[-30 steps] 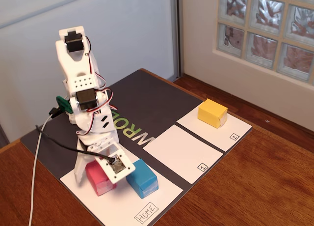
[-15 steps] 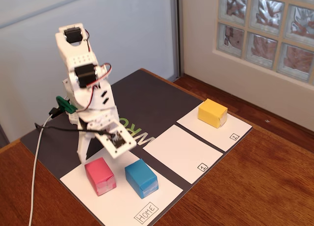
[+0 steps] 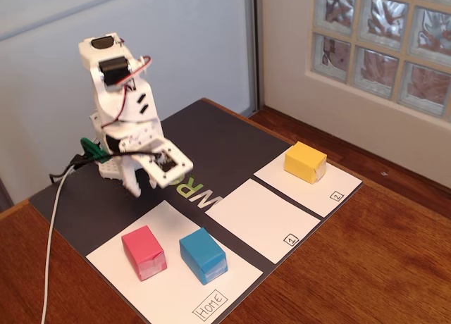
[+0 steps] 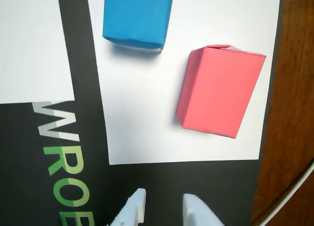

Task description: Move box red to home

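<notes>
The red box (image 3: 143, 251) stands on the large white sheet labelled "Home" (image 3: 169, 289), on its left half in the fixed view, beside a blue box (image 3: 202, 255). In the wrist view the red box (image 4: 220, 91) sits near the right edge of that sheet (image 4: 142, 127). My gripper (image 3: 144, 179) hangs above the black mat, behind the sheet and apart from the box. In the wrist view its two white fingertips (image 4: 164, 199) enter from the bottom edge with a narrow gap and nothing between them.
The blue box (image 4: 136, 14) is at the top of the wrist view. A yellow box (image 3: 304, 162) stands on sheet "2" (image 3: 331, 190). Sheet "1" (image 3: 257, 218) is bare. A white cable (image 3: 53, 232) runs along the mat's left side over the wooden table.
</notes>
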You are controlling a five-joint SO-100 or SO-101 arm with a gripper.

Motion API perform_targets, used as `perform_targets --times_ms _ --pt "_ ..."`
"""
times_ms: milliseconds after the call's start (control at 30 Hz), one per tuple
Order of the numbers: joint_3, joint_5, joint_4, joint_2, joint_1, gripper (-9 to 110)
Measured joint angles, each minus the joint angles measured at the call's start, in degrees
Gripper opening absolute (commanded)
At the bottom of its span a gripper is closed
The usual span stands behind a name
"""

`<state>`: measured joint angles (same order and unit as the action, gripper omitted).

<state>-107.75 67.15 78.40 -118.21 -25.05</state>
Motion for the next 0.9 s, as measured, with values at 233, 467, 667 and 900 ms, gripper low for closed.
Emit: perform_targets --times_ms 233,467,667,900 --pt "0.79 -0.97 8.17 -7.21 3.08 -1" --pt "0.88 0.79 13.62 -13.8 9.32 -1" --pt "-3.87 2.46 14.68 -24.43 17.23 -1" --pt "-15.91 2.81 12.13 -38.23 23.38 -1"
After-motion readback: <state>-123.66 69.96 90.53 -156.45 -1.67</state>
